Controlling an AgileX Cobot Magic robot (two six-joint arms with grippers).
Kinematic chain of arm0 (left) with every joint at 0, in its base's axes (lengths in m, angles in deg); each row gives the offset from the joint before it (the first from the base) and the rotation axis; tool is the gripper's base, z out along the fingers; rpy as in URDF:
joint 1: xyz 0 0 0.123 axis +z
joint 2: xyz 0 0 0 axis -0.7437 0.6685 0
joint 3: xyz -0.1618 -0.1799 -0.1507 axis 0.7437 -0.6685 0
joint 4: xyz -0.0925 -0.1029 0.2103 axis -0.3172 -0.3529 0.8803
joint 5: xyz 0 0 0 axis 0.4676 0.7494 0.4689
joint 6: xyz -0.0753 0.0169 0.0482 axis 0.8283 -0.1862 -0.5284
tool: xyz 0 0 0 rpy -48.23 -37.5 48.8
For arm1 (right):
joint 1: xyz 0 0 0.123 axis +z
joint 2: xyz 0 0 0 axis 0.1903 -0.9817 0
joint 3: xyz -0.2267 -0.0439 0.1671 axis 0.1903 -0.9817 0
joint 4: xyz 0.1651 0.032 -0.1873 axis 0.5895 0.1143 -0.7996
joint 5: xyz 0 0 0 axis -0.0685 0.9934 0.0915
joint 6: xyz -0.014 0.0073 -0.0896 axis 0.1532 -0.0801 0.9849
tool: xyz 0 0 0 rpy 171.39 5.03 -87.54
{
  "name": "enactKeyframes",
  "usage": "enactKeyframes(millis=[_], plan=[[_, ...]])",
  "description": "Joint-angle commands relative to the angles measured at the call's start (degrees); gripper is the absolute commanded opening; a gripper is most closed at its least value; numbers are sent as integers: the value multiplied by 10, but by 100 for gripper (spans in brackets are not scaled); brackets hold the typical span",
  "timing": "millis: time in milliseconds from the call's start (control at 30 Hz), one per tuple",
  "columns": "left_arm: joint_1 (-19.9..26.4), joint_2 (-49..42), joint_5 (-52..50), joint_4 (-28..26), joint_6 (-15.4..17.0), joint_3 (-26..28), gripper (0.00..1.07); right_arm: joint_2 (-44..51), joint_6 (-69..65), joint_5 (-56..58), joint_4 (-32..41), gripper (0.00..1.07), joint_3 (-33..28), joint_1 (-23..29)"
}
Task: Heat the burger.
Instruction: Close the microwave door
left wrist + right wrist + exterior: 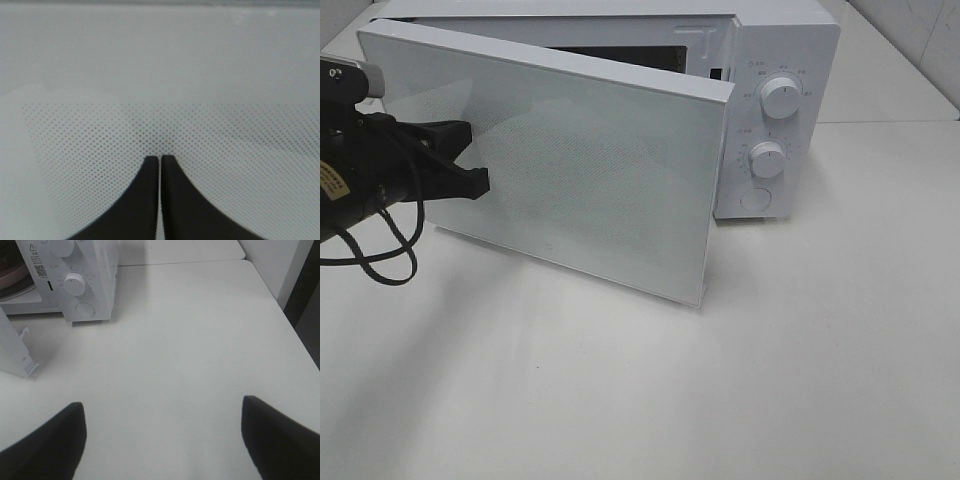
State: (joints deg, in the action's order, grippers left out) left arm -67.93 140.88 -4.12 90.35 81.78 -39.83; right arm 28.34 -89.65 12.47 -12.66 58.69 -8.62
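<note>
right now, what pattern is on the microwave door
The microwave door is white with a fine dot grid, clearest in the left wrist view.

Left end effector (160, 160) closed tight, jaws pressed together; right end effector (162, 407) spread wide.

The microwave door (570, 170) swings across the opening, so the high view hides nearly the whole cavity. The right wrist view only catches a pinkish rim (12, 274) inside, chopped off at the frame edge. Markings round the dials (781, 97) are too tiny to read. The right gripper (162, 440) shows just two finger stubs, with the rest cut off.
</note>
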Motion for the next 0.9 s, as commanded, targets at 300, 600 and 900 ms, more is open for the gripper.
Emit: enactKeyframes(millis=[300,600,900], plan=[[-26,21,-1,-41,-18,42,1,17,-3,-3,-2,75,-1,-3],[-61,50,0,-80,-46,72,1,17,-3,-3,-2,75,-1,-3],[-74,70,10,-97,-46,116,1,17,-3,-3,-2,75,-1,-3]])
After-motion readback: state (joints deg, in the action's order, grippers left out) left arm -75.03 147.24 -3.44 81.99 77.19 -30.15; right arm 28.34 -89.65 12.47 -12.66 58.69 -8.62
